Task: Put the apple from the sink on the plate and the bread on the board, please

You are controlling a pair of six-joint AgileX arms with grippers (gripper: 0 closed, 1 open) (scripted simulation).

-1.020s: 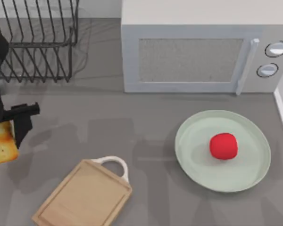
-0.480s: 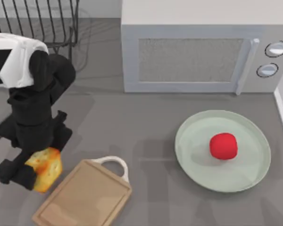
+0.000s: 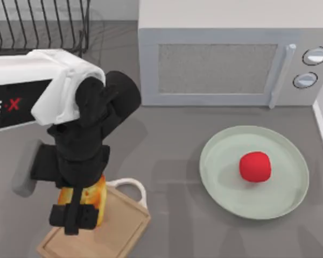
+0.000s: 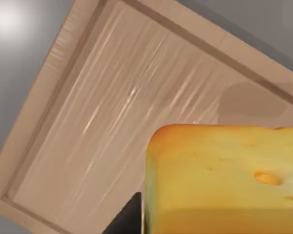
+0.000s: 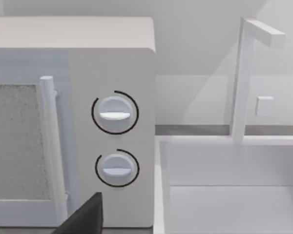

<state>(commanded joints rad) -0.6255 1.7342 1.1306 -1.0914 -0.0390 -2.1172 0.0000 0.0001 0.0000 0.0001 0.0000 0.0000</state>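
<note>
Top view looks down; left wrist view (close) shares the board [image 3: 105, 228].

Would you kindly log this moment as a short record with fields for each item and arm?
apple: resting on the plate, right half of the table
bread: held in the left pincer, above the board
board: lower left of the table, white loop handle toward the microwave
left arm: reaching in from the left, pincer over the board
right pincer: facing the microwave and the sink
rack: wire rack, far left corner
</note>
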